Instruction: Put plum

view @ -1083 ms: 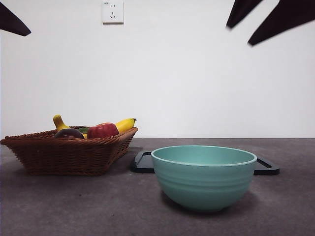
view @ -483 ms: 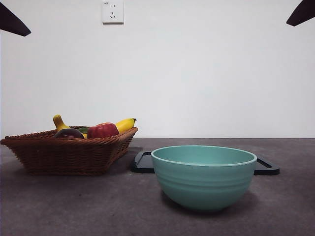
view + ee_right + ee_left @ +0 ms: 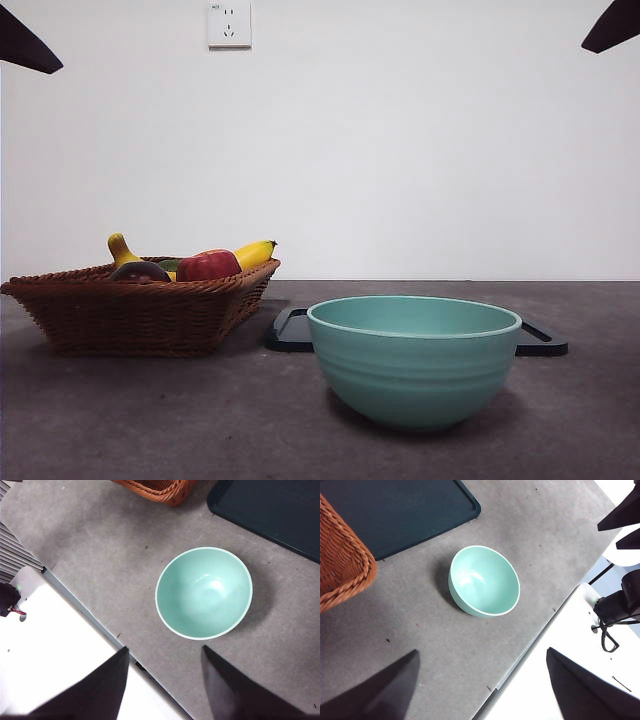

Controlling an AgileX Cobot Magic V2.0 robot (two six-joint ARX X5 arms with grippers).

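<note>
Dark purple plum [image 3: 139, 271] sat in the wicker basket [image 3: 140, 312] at the table's left, tucked beside the red apple [image 3: 208, 265] with the banana [image 3: 254, 253] behind, untouched. Both arms waited high above the grey table [image 3: 150, 420]: left gripper [image 3: 482, 680] had its jaws spread wide, right gripper [image 3: 165, 680] likewise parted, each looking down on the empty teal bowl [image 3: 414, 360] in front of the dark tray [image 3: 292, 330]
</note>
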